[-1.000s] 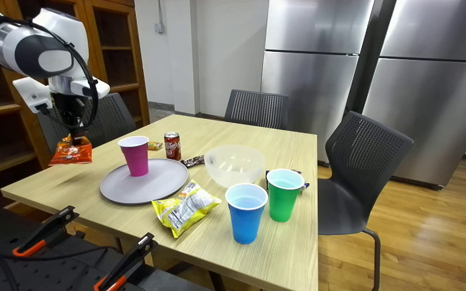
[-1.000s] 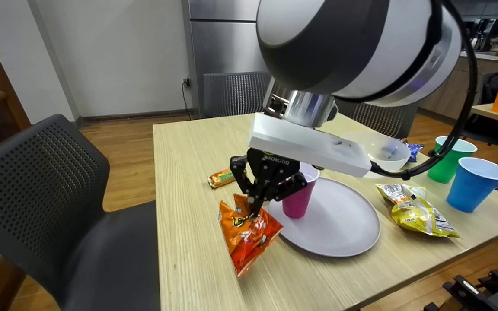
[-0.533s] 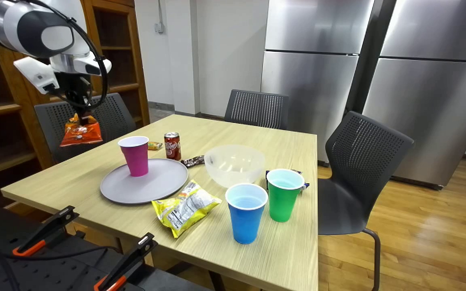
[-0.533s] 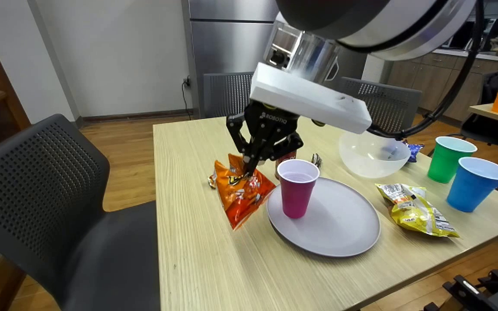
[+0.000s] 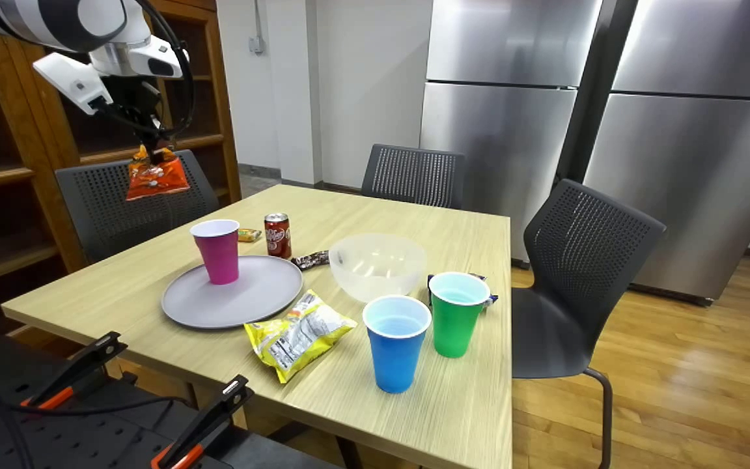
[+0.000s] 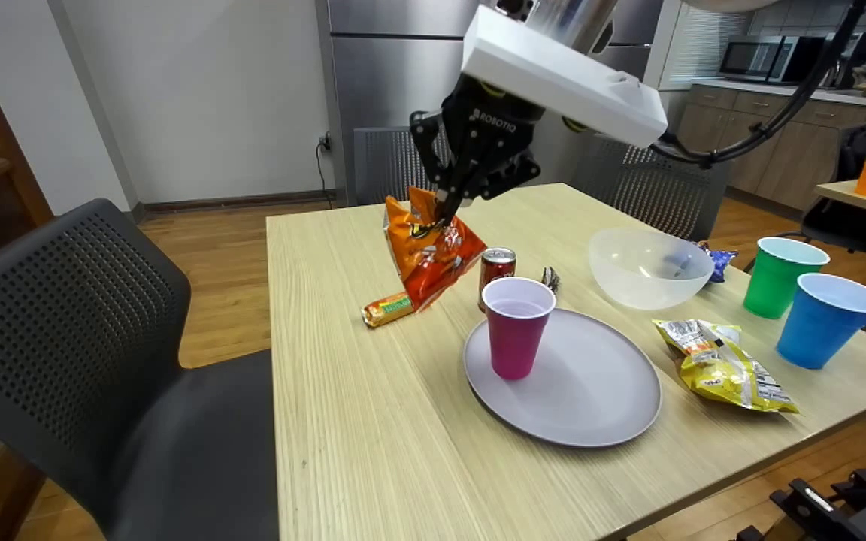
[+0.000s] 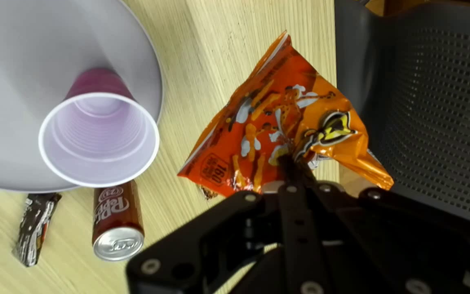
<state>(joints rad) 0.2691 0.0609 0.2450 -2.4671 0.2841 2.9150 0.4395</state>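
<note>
- The claw [image 6: 443, 216] grips an orange snack bag [image 6: 437, 252] in midair, higher than the counter [image 6: 358, 421].
- Lower down, a magenta cup [image 5: 219, 259] stands on a gray plate [image 5: 264, 284].
- Just past that, a Dr Pepper can [image 5: 278, 236].
- Farther back, a steel refrigerator [image 5: 502, 133].
</note>
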